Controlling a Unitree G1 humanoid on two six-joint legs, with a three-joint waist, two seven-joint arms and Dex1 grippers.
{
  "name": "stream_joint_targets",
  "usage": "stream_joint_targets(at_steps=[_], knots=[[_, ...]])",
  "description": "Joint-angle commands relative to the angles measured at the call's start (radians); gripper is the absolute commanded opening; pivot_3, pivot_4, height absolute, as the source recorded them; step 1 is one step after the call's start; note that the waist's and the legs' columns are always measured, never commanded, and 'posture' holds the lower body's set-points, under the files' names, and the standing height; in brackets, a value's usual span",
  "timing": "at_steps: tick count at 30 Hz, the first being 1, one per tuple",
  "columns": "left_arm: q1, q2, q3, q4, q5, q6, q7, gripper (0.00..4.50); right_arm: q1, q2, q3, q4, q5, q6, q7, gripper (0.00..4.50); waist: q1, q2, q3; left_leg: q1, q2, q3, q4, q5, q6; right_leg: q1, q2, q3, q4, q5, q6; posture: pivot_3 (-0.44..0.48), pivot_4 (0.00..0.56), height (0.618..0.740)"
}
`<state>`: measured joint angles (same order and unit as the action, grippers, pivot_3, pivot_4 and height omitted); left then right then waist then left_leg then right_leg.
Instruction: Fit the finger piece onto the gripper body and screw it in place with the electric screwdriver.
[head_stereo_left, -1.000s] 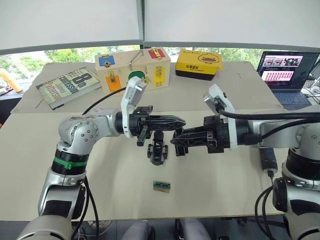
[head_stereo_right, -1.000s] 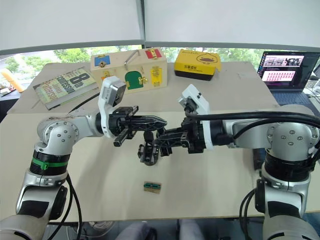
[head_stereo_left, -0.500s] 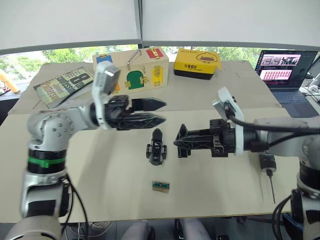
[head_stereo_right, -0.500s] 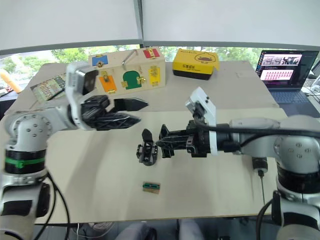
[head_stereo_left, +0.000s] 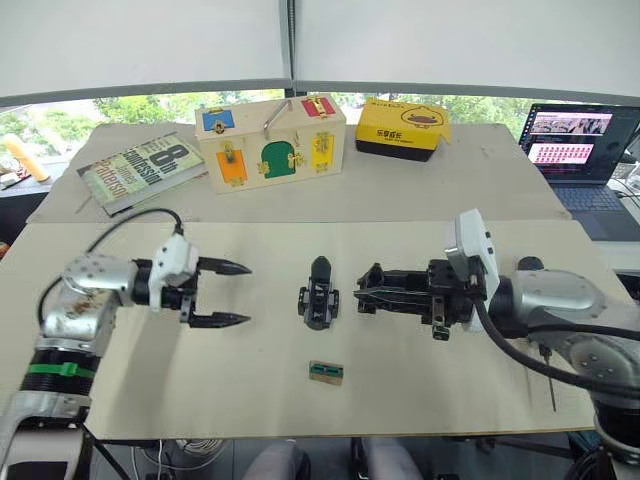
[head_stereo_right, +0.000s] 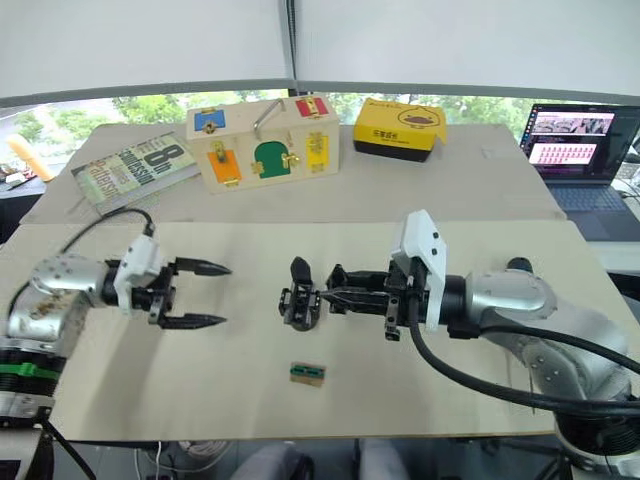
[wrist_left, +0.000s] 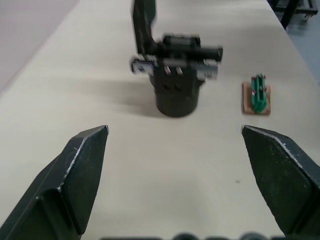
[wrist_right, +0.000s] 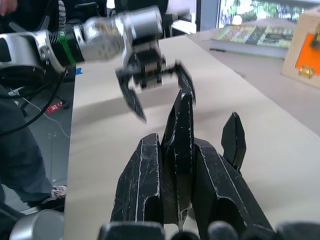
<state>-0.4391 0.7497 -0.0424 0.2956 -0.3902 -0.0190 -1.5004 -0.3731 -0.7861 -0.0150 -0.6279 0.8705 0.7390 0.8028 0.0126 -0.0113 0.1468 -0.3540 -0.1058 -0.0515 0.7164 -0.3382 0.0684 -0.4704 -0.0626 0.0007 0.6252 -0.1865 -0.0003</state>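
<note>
Centrally 1 gripper body; 1 finger piece in right jaws.

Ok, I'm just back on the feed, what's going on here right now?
The right gripper is clamped on the finger piece, with its tips just beside the gripper body, which stands on the table. The piece is not yet fitted. The left gripper hangs open on the body's other side, holding nothing.

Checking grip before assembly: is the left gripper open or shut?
Open: the left gripper shows its two fingers spread wide apart, nothing between them.
</note>
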Motion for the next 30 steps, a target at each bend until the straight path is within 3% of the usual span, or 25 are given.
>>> stream_joint_targets(at_steps=[1,7,13,30], knots=[[-0.004,-0.079,-0.032,0.052,0.054,-0.097,0.035,4.50,0.019,0.024,0.018,0.005,-0.082,-0.127,0.073,0.37,0.001,0.000,0.000,0.000,0.000,0.000,0.000,0.000,0.000,0.000,0.000,0.000,0.000,0.000,0.000,0.000,0.150,0.740],[-0.037,-0.203,-0.095,0.142,0.124,-0.172,0.058,4.50,0.027,0.051,0.022,0.021,-0.106,-0.138,0.082,0.37,0.000,0.000,0.000,0.000,0.000,0.000,0.002,0.000,0.001,0.001,0.000,0.000,0.001,0.000,0.000,0.000,0.150,0.740],[-0.094,-0.300,-0.133,0.196,0.202,-0.155,0.185,4.50,0.045,0.046,0.018,-0.002,-0.087,-0.107,0.078,0.37,0.000,0.000,0.000,0.000,0.000,0.000,0.004,0.000,0.001,0.001,0.000,0.001,0.002,0.000,0.000,0.000,0.150,0.740],[-0.121,-0.388,-0.168,0.261,0.240,-0.160,0.187,4.50,0.072,0.047,0.020,-0.036,-0.086,-0.100,0.040,0.37,0.005,0.000,0.000,0.001,0.000,0.000,0.006,-0.001,0.002,0.003,0.000,0.001,0.002,0.001,0.001,0.000,0.150,0.740]])
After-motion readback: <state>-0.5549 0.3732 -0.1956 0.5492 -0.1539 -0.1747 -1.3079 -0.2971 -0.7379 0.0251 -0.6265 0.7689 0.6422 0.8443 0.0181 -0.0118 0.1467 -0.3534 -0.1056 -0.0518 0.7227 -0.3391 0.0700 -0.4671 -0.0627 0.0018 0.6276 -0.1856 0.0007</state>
